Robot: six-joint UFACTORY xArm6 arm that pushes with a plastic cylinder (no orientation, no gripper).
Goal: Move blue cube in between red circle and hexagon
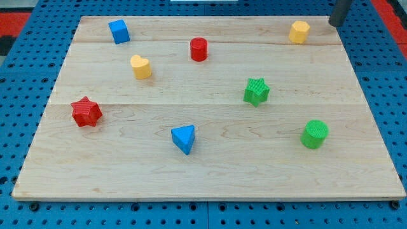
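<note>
The blue cube (pixel 119 31) sits near the board's top left corner. The red circle (pixel 199 49), a short cylinder, stands to its right, near the top middle. The yellow hexagon (pixel 299 31) is at the top right. My tip (pixel 334 25) is at the view's top right corner, just right of the yellow hexagon and far from the blue cube. Only the rod's lower end shows.
A yellow heart (pixel 141 66) lies below and right of the blue cube. A red star (pixel 86 112) is at the left, a blue triangle (pixel 184 138) at the bottom middle, a green star (pixel 256 91) right of centre, and a green cylinder (pixel 314 134) at the lower right. The wooden board (pixel 210 178) lies on a blue perforated table.
</note>
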